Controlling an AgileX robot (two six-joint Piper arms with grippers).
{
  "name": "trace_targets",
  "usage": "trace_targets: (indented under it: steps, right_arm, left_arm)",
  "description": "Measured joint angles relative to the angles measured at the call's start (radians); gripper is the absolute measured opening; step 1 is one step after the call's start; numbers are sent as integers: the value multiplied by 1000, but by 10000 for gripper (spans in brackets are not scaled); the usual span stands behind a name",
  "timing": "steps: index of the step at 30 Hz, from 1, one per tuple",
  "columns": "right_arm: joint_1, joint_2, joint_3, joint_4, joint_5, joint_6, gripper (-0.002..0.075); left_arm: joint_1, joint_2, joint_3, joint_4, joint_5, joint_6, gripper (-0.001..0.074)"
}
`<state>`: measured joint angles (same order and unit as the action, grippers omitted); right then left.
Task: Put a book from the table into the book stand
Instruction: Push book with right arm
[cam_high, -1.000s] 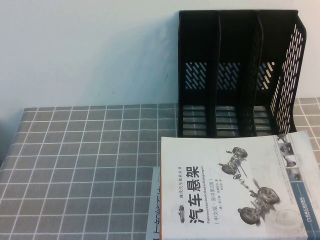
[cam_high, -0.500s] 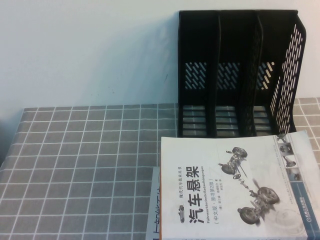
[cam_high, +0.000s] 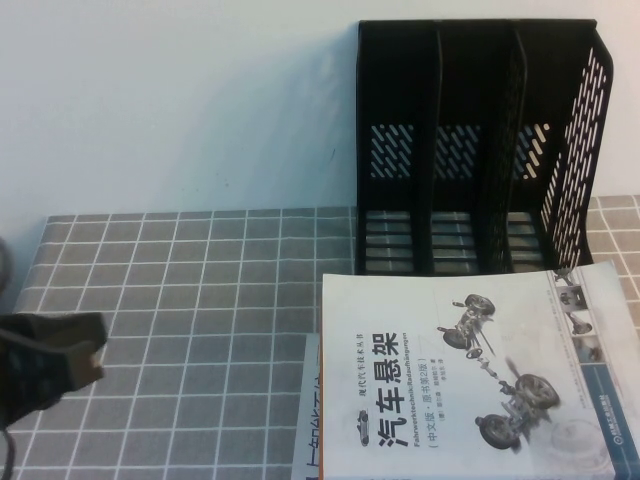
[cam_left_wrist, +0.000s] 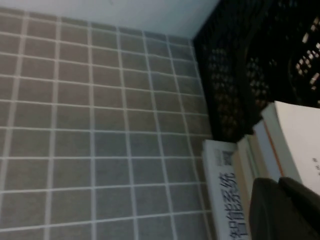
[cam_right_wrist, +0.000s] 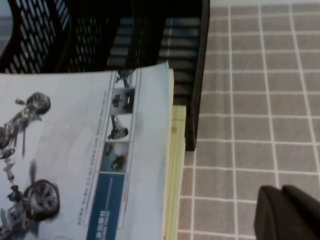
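The white book (cam_high: 470, 380) with a bold black title and grey suspension pictures lies flat on top of a stack at the table's front right, just in front of the black three-compartment book stand (cam_high: 478, 150). Its compartments look empty. My left gripper (cam_high: 60, 360) is at the far left edge of the grey grid cloth (cam_high: 190, 290), well away from the book. In the left wrist view its fingers (cam_left_wrist: 265, 200) are together, with the stack beyond them. My right gripper (cam_right_wrist: 281, 189) is shut over bare cloth beside the book (cam_right_wrist: 75, 150); it is out of the high view.
Other books lie under the white one: a pale one with a printed spine (cam_high: 308, 420) sticks out on the left, and yellowish page edges (cam_right_wrist: 176, 165) show in the right wrist view. A white wall stands behind the stand.
My left gripper has come into the high view at the left edge; before, it was out of sight. The books and the stand have not moved.
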<state>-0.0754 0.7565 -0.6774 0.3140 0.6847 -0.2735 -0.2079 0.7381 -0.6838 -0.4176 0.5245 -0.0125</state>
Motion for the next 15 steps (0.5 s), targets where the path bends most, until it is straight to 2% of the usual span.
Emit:
trace_targets:
  steps: [6,11,15]
  right_arm:
    - [0,236,-4,141,-6,-183,-3]
    - [0,343,-4,305,-13,-333,-3]
    - [0,389,-9,355,-30,-393,-3]
  left_arm:
    - [-30,173,-4,-339,-42,198,-4]
    - [-30,313,-4,-528,-48,307,-4]
    - [-30,384,-4,-643,-39,388,-4]
